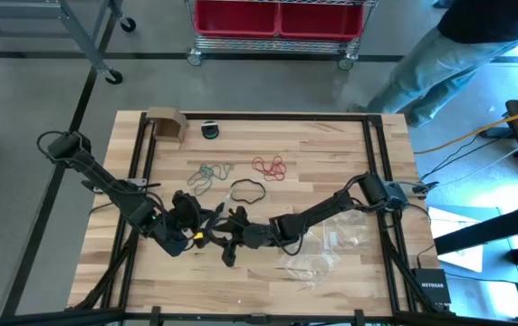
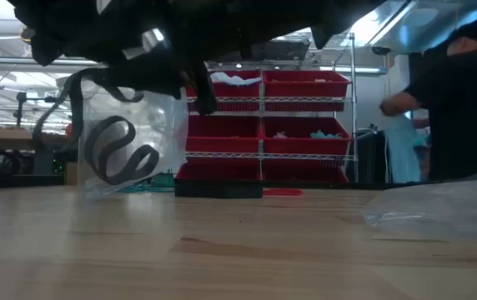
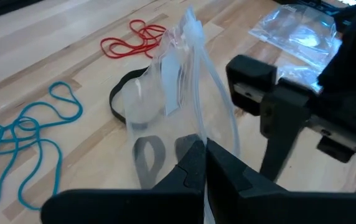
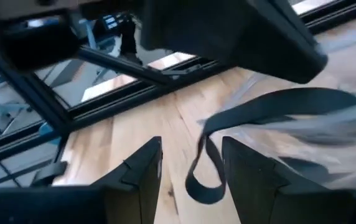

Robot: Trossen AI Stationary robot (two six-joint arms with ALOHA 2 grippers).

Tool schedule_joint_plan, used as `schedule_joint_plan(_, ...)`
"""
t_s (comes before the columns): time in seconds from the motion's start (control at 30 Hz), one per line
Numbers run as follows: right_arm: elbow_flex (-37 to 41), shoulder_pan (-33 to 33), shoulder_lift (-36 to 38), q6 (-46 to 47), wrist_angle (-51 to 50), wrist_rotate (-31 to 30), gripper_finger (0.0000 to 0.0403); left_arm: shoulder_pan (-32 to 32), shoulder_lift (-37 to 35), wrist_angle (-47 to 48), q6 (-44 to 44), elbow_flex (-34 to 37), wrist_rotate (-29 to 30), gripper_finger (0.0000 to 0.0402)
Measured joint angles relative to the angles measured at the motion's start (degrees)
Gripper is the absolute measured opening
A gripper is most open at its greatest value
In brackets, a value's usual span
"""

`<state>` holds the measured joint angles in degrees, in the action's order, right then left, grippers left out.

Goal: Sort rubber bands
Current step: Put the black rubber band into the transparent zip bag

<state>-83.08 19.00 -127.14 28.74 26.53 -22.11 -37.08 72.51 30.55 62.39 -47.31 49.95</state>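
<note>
A clear plastic zip bag (image 2: 130,108) with a few black rubber bands (image 2: 122,154) inside is held up near the table's middle front. My left gripper (image 3: 200,152) is shut on that bag (image 3: 172,81). My right gripper (image 4: 190,174) is open right beside it (image 1: 227,237), with a loop of black band (image 4: 206,162) hanging between its fingers. On the table lie one black band (image 1: 247,190), a teal cluster (image 1: 206,174) and a red cluster (image 1: 270,167). My left gripper pinches the clear bag's edge (image 3: 193,134) between its two fingers. The bag stands upright with the black bands sagging in its lower part (image 2: 122,158). Its bottom is close to the tabletop. My right gripper: whether its open fingers touch the black band loop, I cannot tell.
More clear bags (image 1: 331,240) lie crumpled on the table's right half, under the right arm. A small cardboard box (image 1: 167,122) and a dark roll (image 1: 209,129) sit at the far edge. A person (image 1: 449,45) stands beyond the far right corner.
</note>
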Motion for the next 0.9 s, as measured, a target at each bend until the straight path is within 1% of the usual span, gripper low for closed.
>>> schedule_joint_plan(0.1, -0.6, 0.0, -0.6, 0.2, -0.6, -0.7, 0.0158, 0.0, 0.0, -0.2, 0.2, 0.0, 0.0, 0.0)
schedule_joint_plan(0.27, -3.2, 0.0, -2.1, 1.5, 1.0, -1.5, 0.0158, 0.0, 0.0, -0.5, 0.7, 0.0, 0.0, 0.0)
schedule_joint_plan(0.37, -3.6, 0.0, -2.5, 2.7, 0.1, -3.5, 0.0158, 0.0, 0.0, -1.6, 0.7, 0.0, 0.0, 0.0)
schedule_joint_plan(0.5, -3.6, 0.0, -2.5, 3.1, 0.1, -7.8, 0.0158, 0.0, 0.0, -3.7, -0.6, 0.0, 0.2, 0.0)
schedule_joint_plan(0.67, -3.6, 0.0, -2.5, 4.7, -0.5, -7.9, 0.0156, 0.0, 0.0, -4.5, -1.4, 0.0, 0.1, 0.0)
schedule_joint_plan(0.77, -3.6, 0.0, -2.5, 4.7, -0.6, -8.3, 0.0133, 0.0, 0.0, -4.5, -1.5, 0.0, 0.0, 0.0)
schedule_joint_plan(0.83, -3.6, 0.0, -2.5, 5.6, -0.6, -8.3, 0.0101, 0.0, 0.0, -4.5, -1.5, 0.0, 0.0, 0.0)
schedule_joint_plan(0.9, -3.6, 0.0, -2.5, 5.6, -1.1, -7.9, 0.0061, 0.0, 0.0, -4.4, -1.5, 0.0, 0.0, 0.0)
